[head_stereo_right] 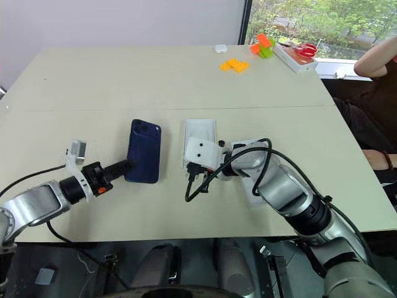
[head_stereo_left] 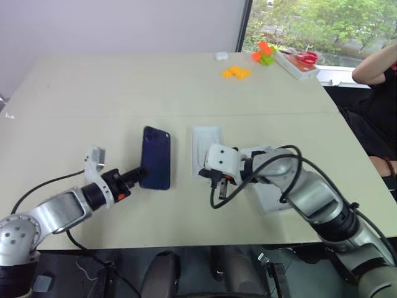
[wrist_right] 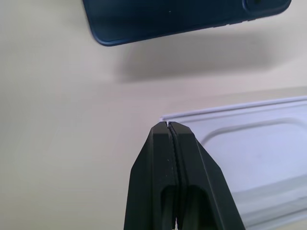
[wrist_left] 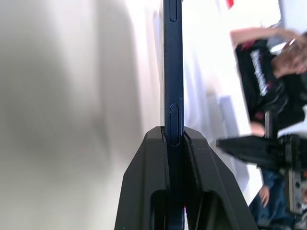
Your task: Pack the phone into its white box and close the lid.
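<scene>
Phone (head_stereo_left: pixel 156 157): dark navy-blue smartphone, camera bump at the far corner, back face up. Held off the beige table (head_stereo_left: pixel 124 87) by its left long edge; the right wrist view shows its shadow on the tabletop beneath it.

Left gripper (head_stereo_left: pixel 141 174): clenched on the phone's left long edge; in the left wrist view both black fingers (wrist_left: pixel 148 191) press flat against the phone's two faces.

Right gripper (wrist_right: pixel 168 126): fingers pressed together, nothing between them, tips just over the corner of a flat white insert (head_stereo_left: pixel 206 144) with a recessed panel. The insert lies beside the phone, to its right, apart from it.

White tray (head_stereo_left: pixel 273 200): partly hidden under the right forearm, right of the insert; whether it is the box or the lid cannot be told.

Far end of table: orange blocks (head_stereo_left: pixel 236 72), orange and green blocks (head_stereo_left: pixel 265 53), a small white object (head_stereo_left: pixel 221 56), a white box with red scissors (head_stereo_left: pixel 299 63).

Person (head_stereo_left: pixel 379 87): seated at the table's right side, arm raised.
</scene>
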You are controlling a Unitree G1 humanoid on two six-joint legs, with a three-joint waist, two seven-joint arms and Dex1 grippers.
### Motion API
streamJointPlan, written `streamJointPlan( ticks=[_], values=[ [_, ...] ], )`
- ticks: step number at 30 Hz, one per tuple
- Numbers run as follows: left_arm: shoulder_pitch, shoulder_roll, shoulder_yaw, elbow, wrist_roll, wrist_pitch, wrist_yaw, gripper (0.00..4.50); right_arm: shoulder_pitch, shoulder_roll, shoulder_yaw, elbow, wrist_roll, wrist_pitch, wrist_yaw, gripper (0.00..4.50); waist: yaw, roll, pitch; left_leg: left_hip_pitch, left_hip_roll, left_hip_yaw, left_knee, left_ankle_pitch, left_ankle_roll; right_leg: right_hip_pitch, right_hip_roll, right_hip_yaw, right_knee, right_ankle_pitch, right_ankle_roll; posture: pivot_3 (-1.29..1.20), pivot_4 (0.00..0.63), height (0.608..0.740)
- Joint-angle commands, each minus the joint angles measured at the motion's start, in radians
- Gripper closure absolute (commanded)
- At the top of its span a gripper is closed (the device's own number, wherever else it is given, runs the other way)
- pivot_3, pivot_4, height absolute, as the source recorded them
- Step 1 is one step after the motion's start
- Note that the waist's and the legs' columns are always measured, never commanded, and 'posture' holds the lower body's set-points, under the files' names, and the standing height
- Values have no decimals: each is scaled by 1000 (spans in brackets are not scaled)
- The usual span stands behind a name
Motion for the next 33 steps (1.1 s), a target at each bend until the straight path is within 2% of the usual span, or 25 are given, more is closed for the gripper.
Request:
streamJointPlan(
  ticks=[1, 6, 10, 16, 23, 33],
  values=[
    [-60, -25, -10, -17, -39, -32, 14, 4477, -20, 15, -29, 42, -14, -25, -38, 4500, 1, 0, 0, 0, 0, 0, 0, 0, 0, 0, 0, 0, 0, 0, 0, 0, 150, 740],
    [-192, -134, -95, 11, -58, -78, 113, 4477, -23, 5, -43, 86, -15, -39, -51, 4500, 5, -1, 0, -1, -1, 0, 1, 0, 0, 0, 0, 0, 0, 2, -3, 0, 150, 740],
    [-296, -261, -182, 47, -16, -117, 220, 4477, 26, -61, -109, 68, -1, -58, -37, 4500, 7, -1, 0, -3, -1, -1, 1, 0, 0, 0, -1, 0, -1, 4, 0, 0, 150, 740],
    [-382, -370, -273, 100, -32, -105, 329, 4477, 76, -138, -189, 51, 5, -46, -41, 4500, 5, 0, 0, -5, -2, -2, 2, 0, 0, -1, -1, 0, -2, 5, 1, 0, 150, 740],
    [-453, -410, -326, 195, -17, -52, 405, 4477, 119, -189, -235, 39, 4, -43, -52, 4500, 3, -1, 0, -4, -3, -2, 3, 1, -1, 0, 1, -1, 1, 4, 0, 0, 150, 740],
    [-500, -457, -305, 262, 38, -17, 396, 4477, 159, -206, -240, 19, 7, -44, -58, 4500, 7, -1, 0, -4, -4, -3, 3, 2, -3, 0, 1, -1, 1, 5, 0, 0, 150, 740]
  ],
)
